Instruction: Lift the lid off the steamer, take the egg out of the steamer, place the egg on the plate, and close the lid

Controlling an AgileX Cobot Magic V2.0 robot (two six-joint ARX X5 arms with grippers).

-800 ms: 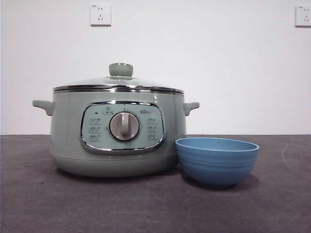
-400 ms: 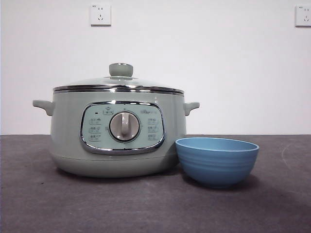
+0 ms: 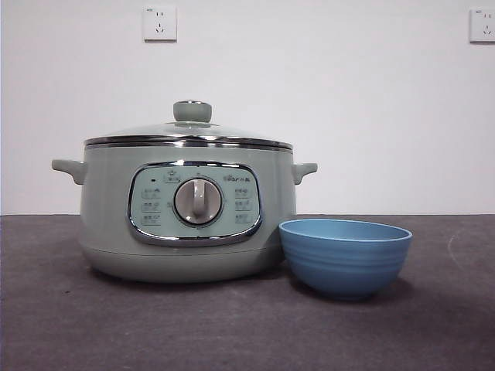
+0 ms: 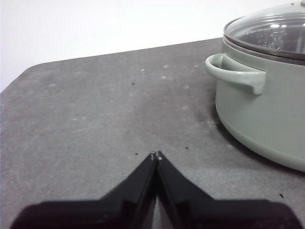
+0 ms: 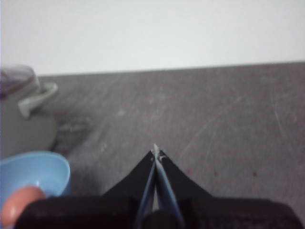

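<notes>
The sage-green steamer point(image 3: 186, 216) stands left of centre on the dark table, and the glass lid point(image 3: 189, 131) with its green knob sits closed on it. Just right of it is the blue plate point(image 3: 345, 255), a small deep bowl. In the right wrist view a tan egg point(image 5: 19, 202) lies inside the plate point(image 5: 43, 169). My left gripper point(image 4: 156, 155) is shut and empty over bare table, apart from the steamer's side handle point(image 4: 236, 72). My right gripper point(image 5: 155, 151) is also shut and empty, beside the plate. Neither arm shows in the front view.
Two wall sockets point(image 3: 159, 23) hang on the white wall behind. The table's rounded far corner point(image 4: 28, 71) shows in the left wrist view. Open grey tabletop point(image 5: 228, 124) stretches beyond the right gripper.
</notes>
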